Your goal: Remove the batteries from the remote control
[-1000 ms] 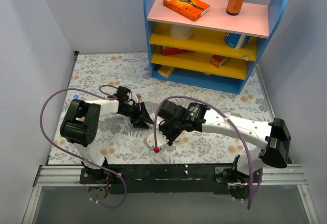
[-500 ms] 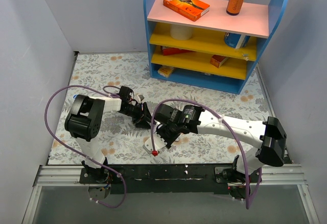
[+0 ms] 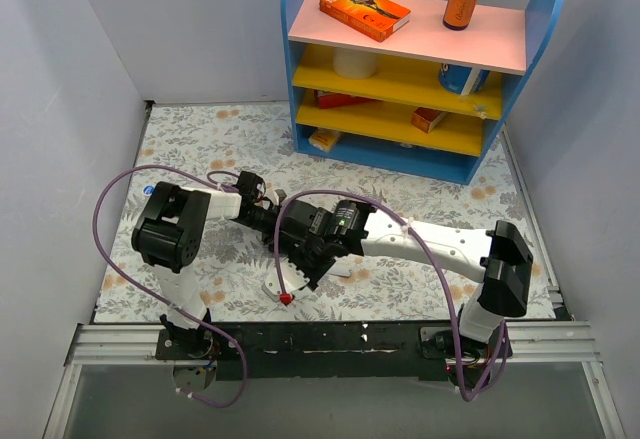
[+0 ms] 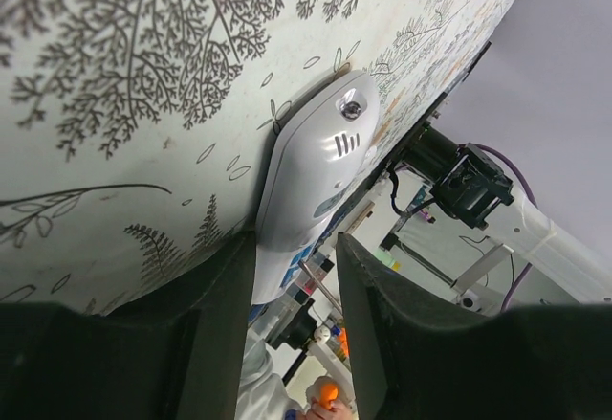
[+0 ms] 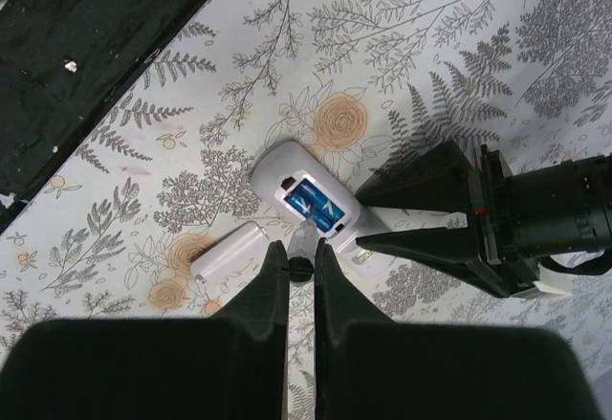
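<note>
my right gripper is pinched shut beside the loose cover. beyond, the batteries sit in the open slot of the remote control, flat on the mat. my left gripper is part open around its far end; i'd lever gently.

White remote control, back up, uncovered, blue batteries inside.

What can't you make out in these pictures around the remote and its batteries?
Top view: the right arm mostly covers the remote.
Right wrist view: the batteries show only as a blue patch, count unclear; the left pincer, part open around the remote, hides its far end.
Same view: the dark speck in the shut right pincer is too small to identify.
Left wrist view: the pincer's fingers hide the remote's near end.
</note>
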Controlling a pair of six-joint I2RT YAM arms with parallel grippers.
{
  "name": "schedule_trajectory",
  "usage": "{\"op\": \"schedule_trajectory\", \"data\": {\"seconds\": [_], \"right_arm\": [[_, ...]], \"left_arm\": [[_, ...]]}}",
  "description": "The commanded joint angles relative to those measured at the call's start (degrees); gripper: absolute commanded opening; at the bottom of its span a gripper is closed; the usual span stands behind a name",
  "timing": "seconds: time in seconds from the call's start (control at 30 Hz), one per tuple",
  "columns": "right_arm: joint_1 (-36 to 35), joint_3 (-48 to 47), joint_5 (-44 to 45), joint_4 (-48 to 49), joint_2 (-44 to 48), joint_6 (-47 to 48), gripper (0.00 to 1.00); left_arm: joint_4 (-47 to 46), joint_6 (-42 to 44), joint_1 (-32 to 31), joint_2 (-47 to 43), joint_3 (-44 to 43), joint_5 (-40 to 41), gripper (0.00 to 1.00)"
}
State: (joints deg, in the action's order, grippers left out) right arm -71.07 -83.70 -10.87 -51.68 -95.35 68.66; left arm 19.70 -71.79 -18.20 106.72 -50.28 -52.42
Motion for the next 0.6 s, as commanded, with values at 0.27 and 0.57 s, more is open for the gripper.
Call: {"op": "schedule_trajectory", "data": {"seconds": [0.27, 0.57], "right_arm": [[4.2, 10.6, 5.2, 12.6, 0.9, 13.6, 0.01], [8.6, 18.3, 3.4, 20.9, 6.5, 18.1, 0.01]], "left_arm": [[1.5, 2.5, -0.5, 3.1, -2.5, 3.1, 0.38], [3.2, 3.5, -0.6, 4.4, -4.3, 5.3, 0.38]]}}
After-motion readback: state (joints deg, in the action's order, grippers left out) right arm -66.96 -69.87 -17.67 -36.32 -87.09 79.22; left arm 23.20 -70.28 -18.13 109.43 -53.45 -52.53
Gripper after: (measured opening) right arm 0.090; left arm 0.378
